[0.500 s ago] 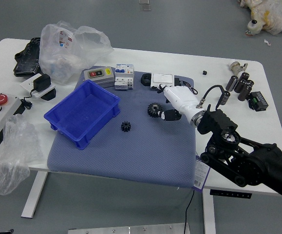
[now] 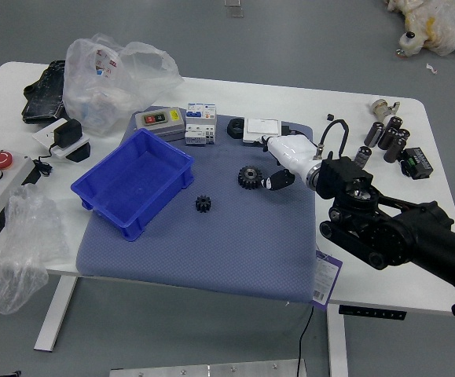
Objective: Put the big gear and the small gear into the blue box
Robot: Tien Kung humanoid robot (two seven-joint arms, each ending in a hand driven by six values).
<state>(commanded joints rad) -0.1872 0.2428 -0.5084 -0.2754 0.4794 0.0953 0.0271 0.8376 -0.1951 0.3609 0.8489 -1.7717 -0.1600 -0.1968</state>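
While the hand (image 2: 274, 167) hovers near, big gear (image 2: 250, 177) black, round, toothed

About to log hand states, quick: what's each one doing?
Right hand: open, holding nothing, beside the big gear.
Left hand: cannot be made out, so its state cannot be told.

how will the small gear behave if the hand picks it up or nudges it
The small gear looks stiff, so it probably won't flex when pinched. It lies flat on the mat, so a nudge would likely slide it rather than tip it. The teeth around its rim may give fingertips some grip.
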